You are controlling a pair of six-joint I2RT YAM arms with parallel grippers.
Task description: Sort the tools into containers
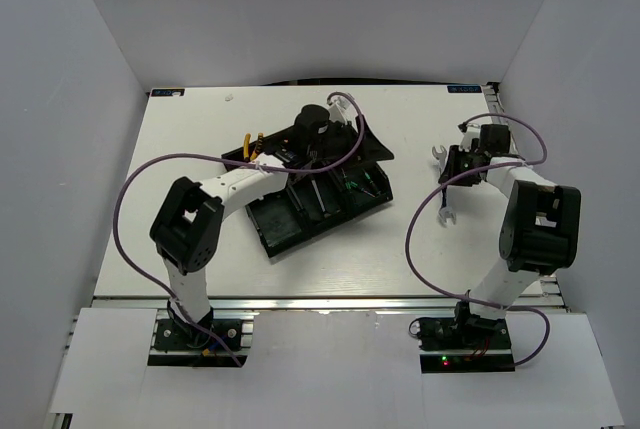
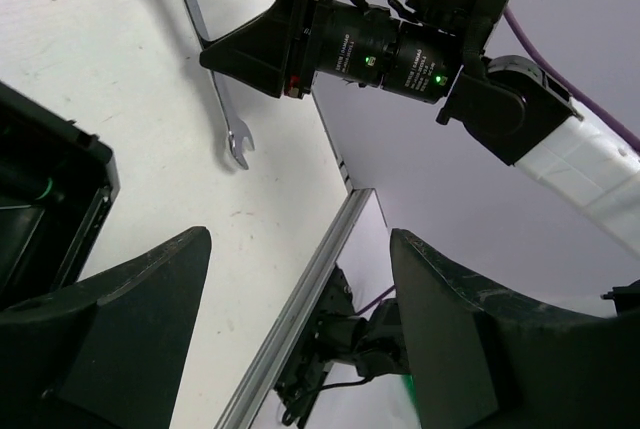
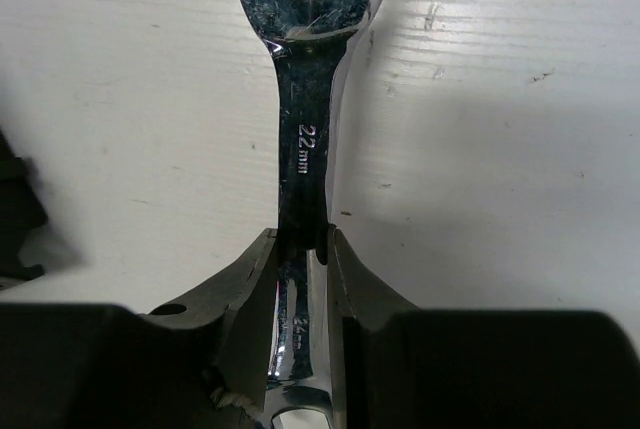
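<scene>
Right pincer (image 3: 300, 251) fills the foreground of its own wrist view, fingers pressed against both sides of the wrench (image 3: 305, 129) shank; the stamped size mark sits just beyond the fingertips. Grip is roughly mid-shank.

Bench (image 1: 340, 274): white surface, carrying all items.

Arms: left arm (image 1: 190, 229) reaches forward over the tray; right arm (image 1: 535, 234) folds back towards the far right of the bench.

Tray (image 1: 285, 224): black, set at an angle left of centre, well apart from the wrench.

Left pincer (image 2: 300, 239): fingers spread wide, nothing between them, hanging above the tray's far side with a tray corner (image 2: 60, 189) at the left of its view.

Wrench (image 1: 447, 211): on the right half of the bench, outside the tray. It appears to lie flat on the surface, though the views do not settle whether it is slightly raised.

Pliers (image 1: 252, 144): yellow handles, at the tray's far-left end.

Green tool (image 1: 352, 184): in a compartment at the tray's right end.
</scene>
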